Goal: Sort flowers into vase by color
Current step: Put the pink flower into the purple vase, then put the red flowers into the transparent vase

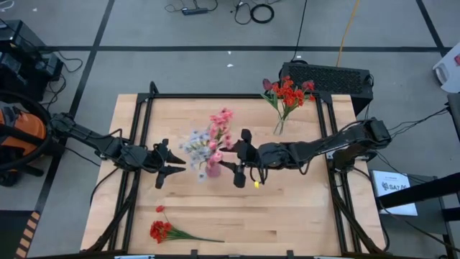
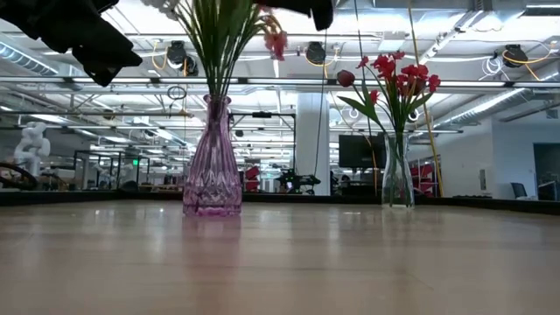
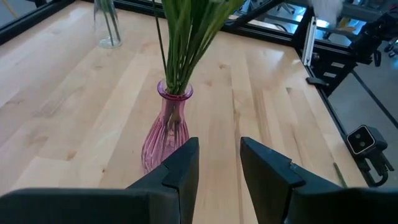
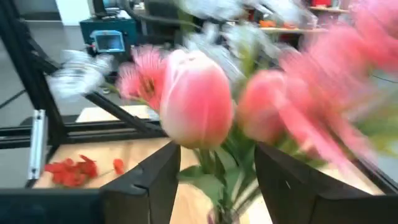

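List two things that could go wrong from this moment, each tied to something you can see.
1. The right gripper stands open right beside the pink flowers in the pink vase; pulling away could snag a stem or tip the vase.
2. The red flowers on the table lie near its front edge, so a clumsy grasp might push them off.

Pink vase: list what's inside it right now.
The pink vase holds a bunch of green stems topped with pink flowers and pale blue-white flowers. The ribbed glass hides the stem ends; water cannot be judged.
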Available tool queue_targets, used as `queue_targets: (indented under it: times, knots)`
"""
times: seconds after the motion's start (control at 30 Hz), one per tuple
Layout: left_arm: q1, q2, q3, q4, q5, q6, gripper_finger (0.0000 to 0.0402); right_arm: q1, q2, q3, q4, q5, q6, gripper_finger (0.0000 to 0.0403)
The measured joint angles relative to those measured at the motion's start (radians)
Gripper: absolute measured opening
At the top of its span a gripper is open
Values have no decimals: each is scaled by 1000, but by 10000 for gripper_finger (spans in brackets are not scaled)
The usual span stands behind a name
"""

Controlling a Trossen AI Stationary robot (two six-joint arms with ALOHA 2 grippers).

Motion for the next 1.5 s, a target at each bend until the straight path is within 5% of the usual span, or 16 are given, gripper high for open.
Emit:
queue_targets:
  times: [0.13, 0.3, 0.63, 0.83, 1.13, 1.5]
  knots:
    - [0, 0, 0, 5, 4, 0, 125, 20, -12, 49, -73, 0, -2, 192]
    - [0, 0, 0, 9, 18, 1, 125, 50, -24, 191, -423, 105, 66, 191]
    - [0, -2, 0, -5, 155, 3, 125, 130, -24, 425, -1084, 145, 754, 188]
    - [0, -2, 0, -6, 217, 3, 125, 218, 29, 425, -1044, 98, 836, 159]
    - [0, -5, 0, -129, 242, 4, 125, 300, 291, 456, -582, 91, 690, 106]
    - [0, -6, 0, -209, 286, 3, 125, 278, 768, 1075, -920, -100, 659, 56]
